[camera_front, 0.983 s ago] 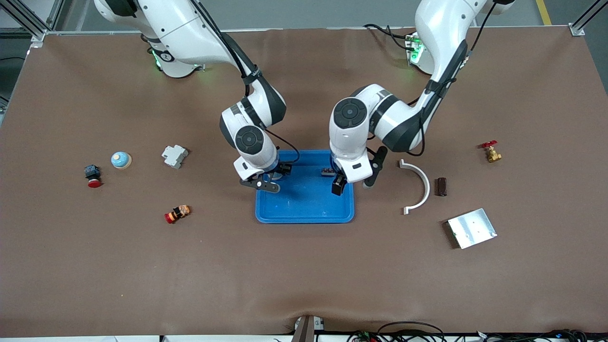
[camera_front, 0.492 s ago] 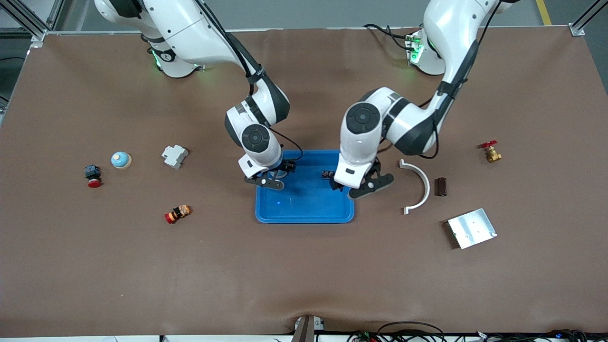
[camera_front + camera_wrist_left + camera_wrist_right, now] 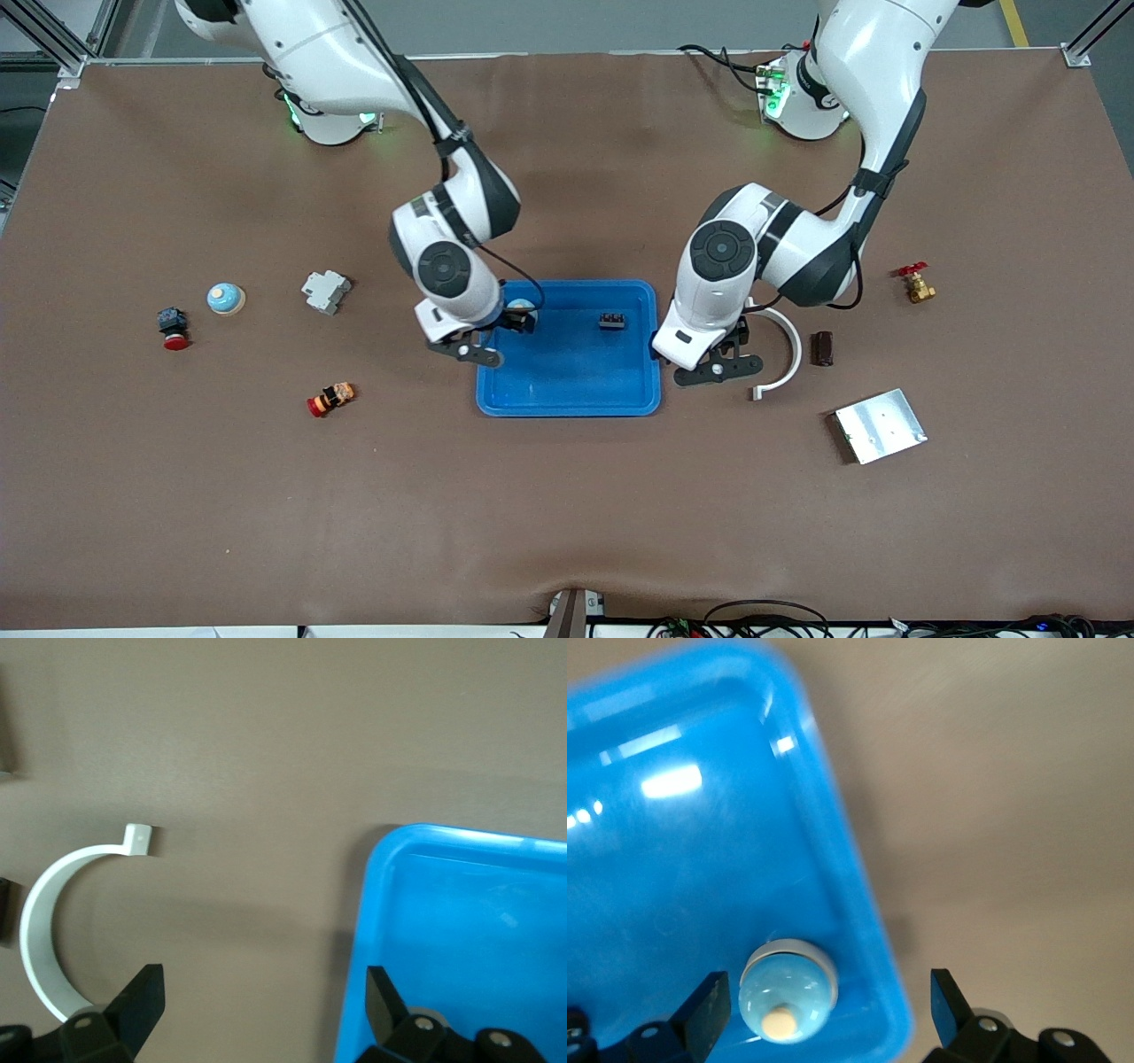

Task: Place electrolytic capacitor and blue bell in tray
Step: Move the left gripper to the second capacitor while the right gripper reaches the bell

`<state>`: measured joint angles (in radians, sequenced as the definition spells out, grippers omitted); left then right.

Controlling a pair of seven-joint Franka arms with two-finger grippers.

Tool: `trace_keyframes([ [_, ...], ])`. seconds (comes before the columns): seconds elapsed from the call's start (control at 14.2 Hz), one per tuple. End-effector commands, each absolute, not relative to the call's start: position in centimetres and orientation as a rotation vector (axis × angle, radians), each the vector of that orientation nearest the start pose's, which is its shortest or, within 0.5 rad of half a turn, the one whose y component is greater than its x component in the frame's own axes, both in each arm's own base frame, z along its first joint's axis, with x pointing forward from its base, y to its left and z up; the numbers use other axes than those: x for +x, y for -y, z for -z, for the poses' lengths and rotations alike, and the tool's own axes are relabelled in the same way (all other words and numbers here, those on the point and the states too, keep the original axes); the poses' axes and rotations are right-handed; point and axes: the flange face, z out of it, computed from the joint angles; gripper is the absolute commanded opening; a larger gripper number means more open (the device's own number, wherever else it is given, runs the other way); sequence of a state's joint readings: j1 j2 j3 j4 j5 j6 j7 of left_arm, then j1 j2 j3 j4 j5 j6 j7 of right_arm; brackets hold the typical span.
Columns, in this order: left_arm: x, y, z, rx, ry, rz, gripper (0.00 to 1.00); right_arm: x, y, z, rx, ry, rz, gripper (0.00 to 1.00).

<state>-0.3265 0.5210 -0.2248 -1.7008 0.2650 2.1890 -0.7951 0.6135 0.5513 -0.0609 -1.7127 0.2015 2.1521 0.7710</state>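
Both pieces look delivered: your blue bell [image 3: 788, 991] sits inside the tray [image 3: 567, 403], tucked against the rim at the right arm's end, and the small dark part [image 3: 611, 320] I take for the electrolytic capacitor rests in the tray toward the left arm's end. Your right gripper [image 3: 822, 1005] hangs released over that rim, one finger above the tray floor and the other above the bare surface [image 3: 567, 514], holding nothing. Your left gripper [image 3: 264, 997] is also spread and empty, over the surface just beside the tray, with the white curved bracket [image 3: 44, 930] close by. I'd judge you are at the retreat step. Next, lift both arms straight up and clear, keeping the right gripper's fingers off the rim so the tray is not nudged
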Motion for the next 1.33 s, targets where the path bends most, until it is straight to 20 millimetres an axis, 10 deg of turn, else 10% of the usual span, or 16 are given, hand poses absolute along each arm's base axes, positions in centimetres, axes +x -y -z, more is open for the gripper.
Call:
trace_keyframes([
  [0.0, 58.0, 27.8, -30.9, -3.031, 0.117, 0.069, 1.0, 56.5, -31.0, -30.5, -3.039, -0.558, -0.314, 1.0],
  [0.56, 57.7, 16.2, -31.9, -3.091, -0.044, 0.056, 1.0, 59.8, -8.0, -31.3, -3.159, -0.29, -0.411, 1.0],
  [1.26, 55.0, 5.6, -25.8, -3.133, -0.307, 0.166, 1.0, 52.5, 13.1, -23.2, -3.158, -0.101, -0.354, 1.0],
])
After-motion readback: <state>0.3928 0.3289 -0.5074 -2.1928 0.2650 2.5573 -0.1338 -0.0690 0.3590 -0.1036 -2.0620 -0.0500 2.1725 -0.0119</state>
